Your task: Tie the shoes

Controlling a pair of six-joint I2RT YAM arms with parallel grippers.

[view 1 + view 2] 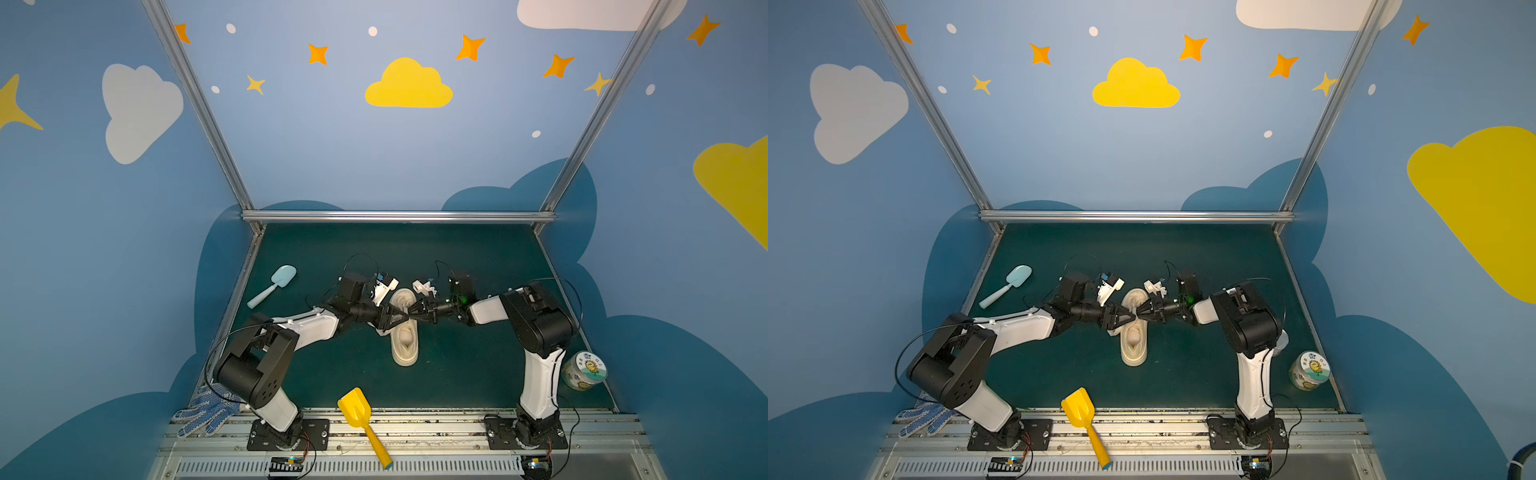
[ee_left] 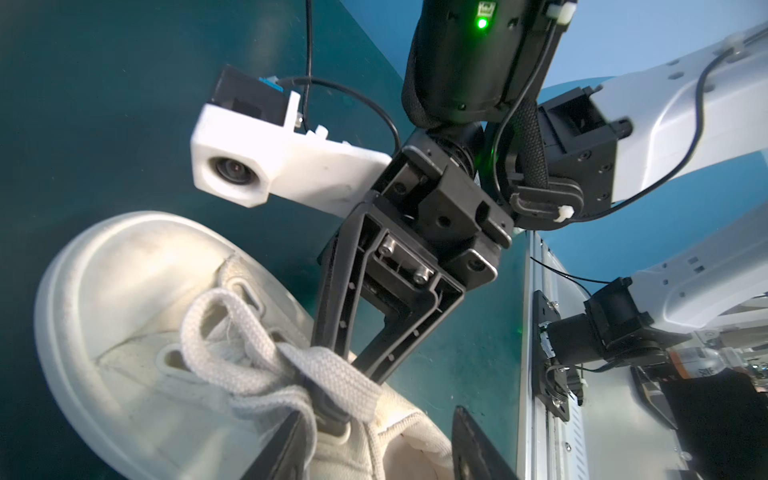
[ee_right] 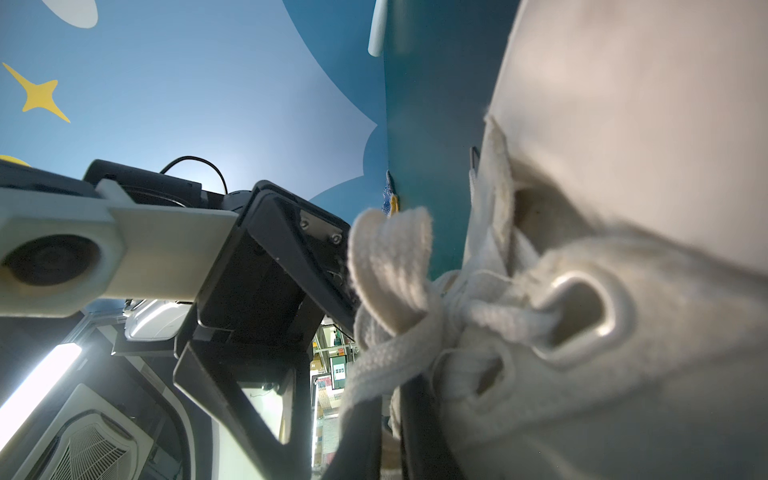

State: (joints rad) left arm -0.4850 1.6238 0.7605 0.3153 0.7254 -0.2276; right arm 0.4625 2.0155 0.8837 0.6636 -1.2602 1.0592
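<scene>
Shoe (image 1: pixel 404 340), frame centre, both grippers meeting over it: bow-tightening step, judged.
Right gripper (image 2: pixel 358 368) clenched on lace (image 2: pixel 328 374); left gripper (image 1: pixel 404 318) released, empty. Next move likely: left regrasps a loop and pulls outward.

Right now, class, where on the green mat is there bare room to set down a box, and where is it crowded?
Free: the back strip of the mat between the metal rail and the sneaker; the front patch between sneaker, yellow shovel and right arm. Crowded: the middle, where left gripper and right gripper meet over the laces.
</scene>
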